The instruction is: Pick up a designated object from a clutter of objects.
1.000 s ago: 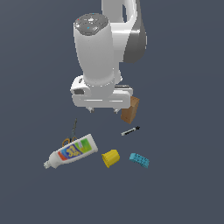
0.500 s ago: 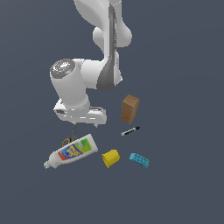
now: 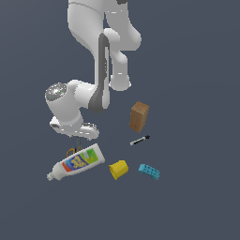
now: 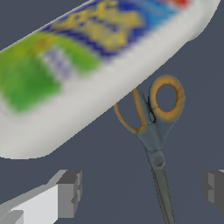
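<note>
Wrist view: I have the pincer (image 4: 142, 192) spread wide, grey blocky fingertips (image 4: 70, 192) on either side, nothing between them but the scissors' blades. Scissors (image 4: 154, 131): dark grey metal blades, round pivot screw, two orange-yellow oval loops. One loop fully visible, the other partly tucked under the tube (image 4: 94, 65). Blades point toward the camera and run between the fingertips, not touched by either.

Tube is smooth white plastic, rounded body, label in green, yellow, blue and a bit of red. Print too blurred to read.

Exterior view: pincer (image 3: 78, 137) hangs just above the scissors (image 3: 73, 151), which peek out beside the tube (image 3: 77, 162) on its upper edge. Tube lies flat, cap toward the view's left. Label lettering yellow on blue, still not legible.

Further toward the view's right: yellow cup (image 3: 119, 169) on its side, cyan studded block (image 3: 149, 171), thin black-and-white pen (image 3: 139, 139), brown box (image 3: 138, 116) standing upright. All on a plain dark grey worktop (image 3: 197, 140).
</note>
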Controlling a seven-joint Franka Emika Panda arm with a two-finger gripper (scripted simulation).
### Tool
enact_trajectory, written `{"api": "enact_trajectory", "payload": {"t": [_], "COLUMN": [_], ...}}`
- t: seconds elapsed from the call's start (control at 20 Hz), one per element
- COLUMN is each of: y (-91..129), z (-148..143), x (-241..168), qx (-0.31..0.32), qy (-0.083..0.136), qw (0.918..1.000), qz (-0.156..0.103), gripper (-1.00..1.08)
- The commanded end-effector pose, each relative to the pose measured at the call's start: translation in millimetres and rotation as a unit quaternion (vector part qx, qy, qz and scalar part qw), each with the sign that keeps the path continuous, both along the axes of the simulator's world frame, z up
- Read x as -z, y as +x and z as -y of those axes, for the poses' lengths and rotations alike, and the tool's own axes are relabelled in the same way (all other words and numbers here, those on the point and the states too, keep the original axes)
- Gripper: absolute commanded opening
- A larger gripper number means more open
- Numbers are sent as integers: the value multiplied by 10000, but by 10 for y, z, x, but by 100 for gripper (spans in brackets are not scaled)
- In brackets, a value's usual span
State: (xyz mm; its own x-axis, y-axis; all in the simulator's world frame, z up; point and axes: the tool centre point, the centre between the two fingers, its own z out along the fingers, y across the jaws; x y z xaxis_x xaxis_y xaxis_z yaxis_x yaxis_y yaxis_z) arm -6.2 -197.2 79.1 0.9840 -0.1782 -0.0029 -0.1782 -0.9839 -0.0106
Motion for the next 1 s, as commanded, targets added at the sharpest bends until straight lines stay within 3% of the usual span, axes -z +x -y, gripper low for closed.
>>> {"api": "enact_trajectory", "payload": {"t": [0.0,0.55,0.95], "y": [-50,-104,-116], "z": [105,191,196], "x": [110,254,610], "qx": [26,56,57], "qy": [-29,-49,-52], "qw": [10000,10000,10000], "qz": [7,-2,2], "gripper": [100,100,100]}}
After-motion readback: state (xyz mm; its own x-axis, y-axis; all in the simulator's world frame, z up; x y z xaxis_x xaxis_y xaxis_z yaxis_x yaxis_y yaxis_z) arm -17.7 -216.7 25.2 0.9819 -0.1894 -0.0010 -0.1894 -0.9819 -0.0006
